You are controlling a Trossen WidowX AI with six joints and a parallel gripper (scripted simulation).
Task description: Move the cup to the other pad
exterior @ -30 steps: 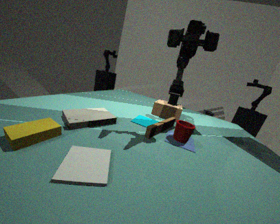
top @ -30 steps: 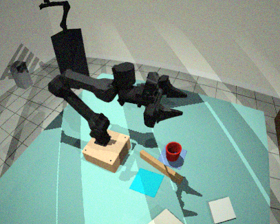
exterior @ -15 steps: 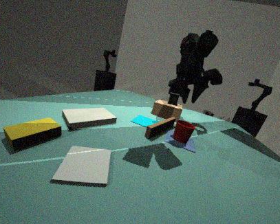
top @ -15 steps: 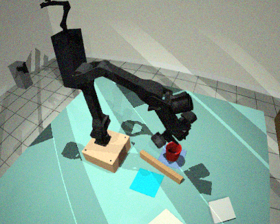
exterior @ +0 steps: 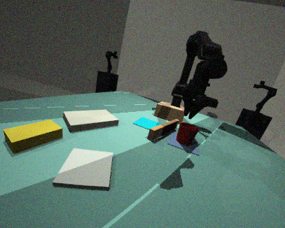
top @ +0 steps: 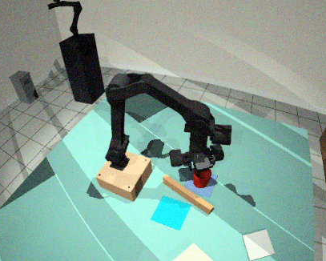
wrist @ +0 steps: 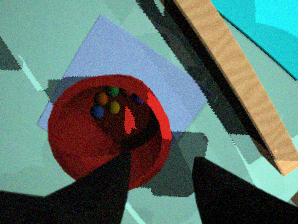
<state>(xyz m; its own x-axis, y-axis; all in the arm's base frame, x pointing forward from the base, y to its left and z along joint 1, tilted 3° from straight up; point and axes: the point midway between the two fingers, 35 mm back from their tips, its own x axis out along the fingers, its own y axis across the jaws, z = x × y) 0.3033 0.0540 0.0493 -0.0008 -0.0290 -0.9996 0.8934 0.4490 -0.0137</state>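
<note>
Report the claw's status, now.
Claw: partly open, holding nothing; its fingers straddle the rim of the red cup, not clamped on it.

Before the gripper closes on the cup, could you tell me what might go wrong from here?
1. In the wrist view one finger overlaps the red cup rim while the other sits outside it; an off-centre pinch on the wall could tip the cup and spill the marbles.
2. The wooden bar lies between the lavender pad and the cyan pad; a low carry could clip it.
</note>
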